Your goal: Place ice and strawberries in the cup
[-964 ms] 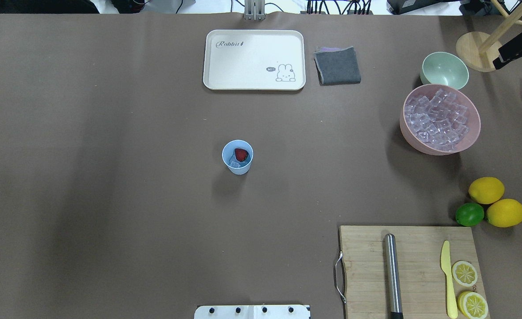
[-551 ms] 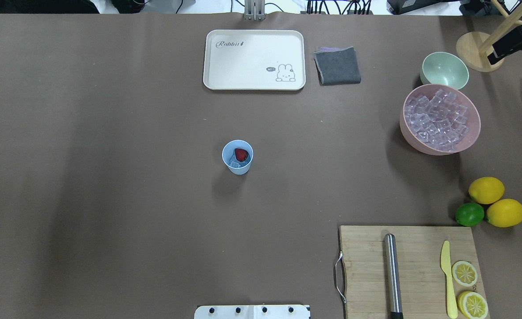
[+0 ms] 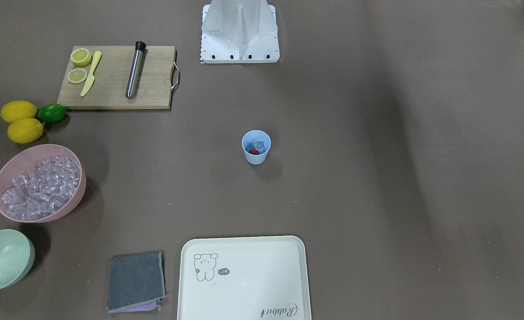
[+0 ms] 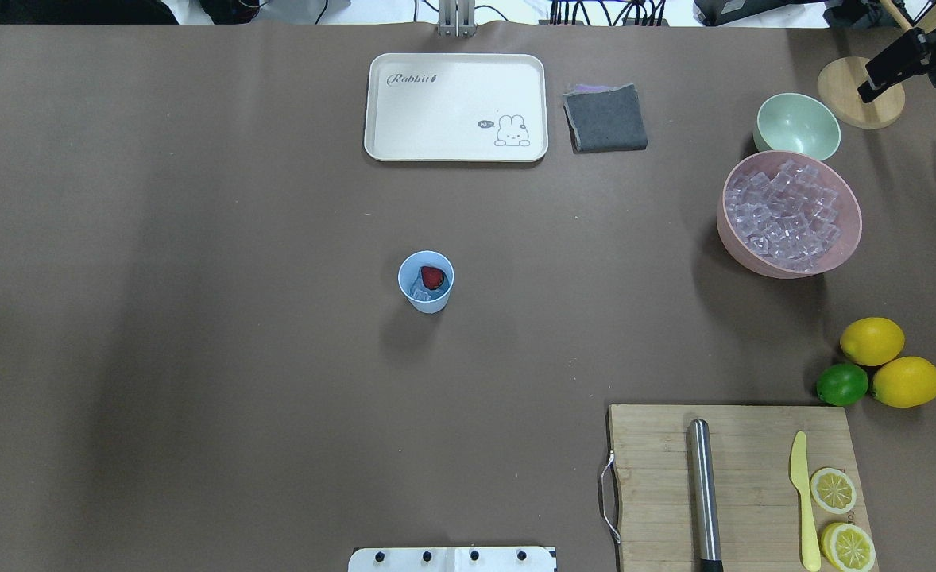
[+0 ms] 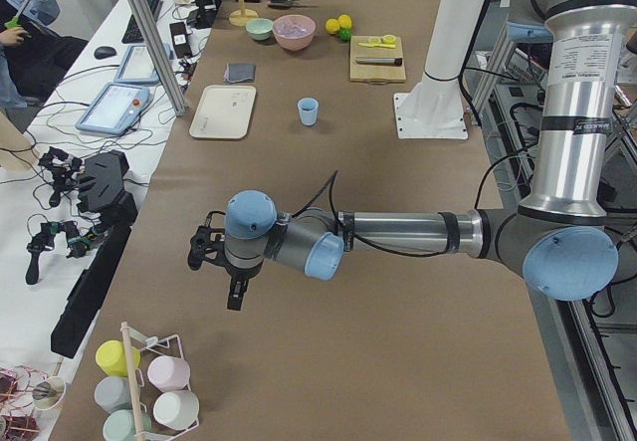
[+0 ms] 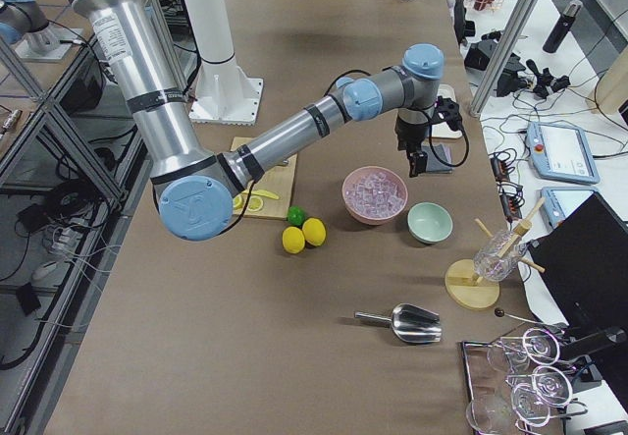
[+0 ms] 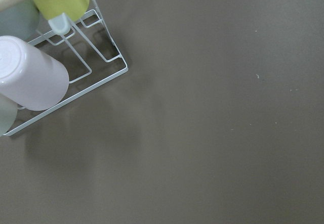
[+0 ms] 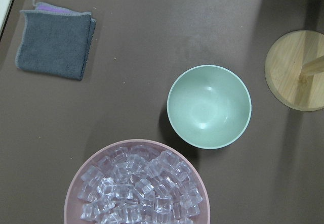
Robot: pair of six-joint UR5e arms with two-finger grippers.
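Note:
The light blue cup [image 4: 426, 280] stands upright mid-table, also seen in the front-facing view [image 3: 256, 146]. Inside it lie a red strawberry [image 4: 433, 276] and some clear ice [image 3: 259, 144]. More ice [image 4: 790, 214] is piled in a pink bowl [image 4: 786, 266] at the right. My right gripper [image 6: 417, 163] hangs above the pale green bowl [image 8: 209, 106], far from the cup; it is open. My left gripper [image 5: 234, 297] hovers over the table's left end, also open.
A cream tray [image 4: 455, 107] and a grey cloth [image 4: 605, 117] lie at the far side. At the near right sit a cutting board [image 4: 742, 485] with a metal rod, knife and lemon slices, plus lemons [image 4: 889, 361] and a lime. A cup rack [image 7: 50, 67] stands below the left wrist.
In the overhead view the right gripper has moved a little left and toward the far edge. The cup and its contents have not moved.

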